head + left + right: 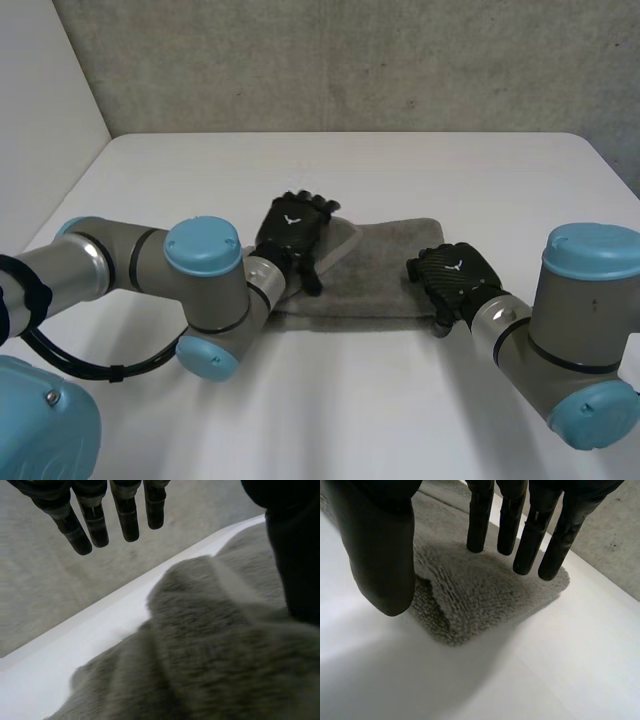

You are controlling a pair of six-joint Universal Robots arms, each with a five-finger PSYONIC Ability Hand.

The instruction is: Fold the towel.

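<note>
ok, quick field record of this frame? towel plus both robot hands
towel: grey, lying as a long band on the white table
left robot hand: open, fingers straight, over the towel's left end
right robot hand: open, fingers straight, thumb apart, over a corner at the towel's right end
fold: a raised flap beside the left robot hand

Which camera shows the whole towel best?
The head view: the towel lies across the table, left hand and right hand at its ends. The left wrist view shows rumpled cloth; the right wrist view, one corner.
</note>
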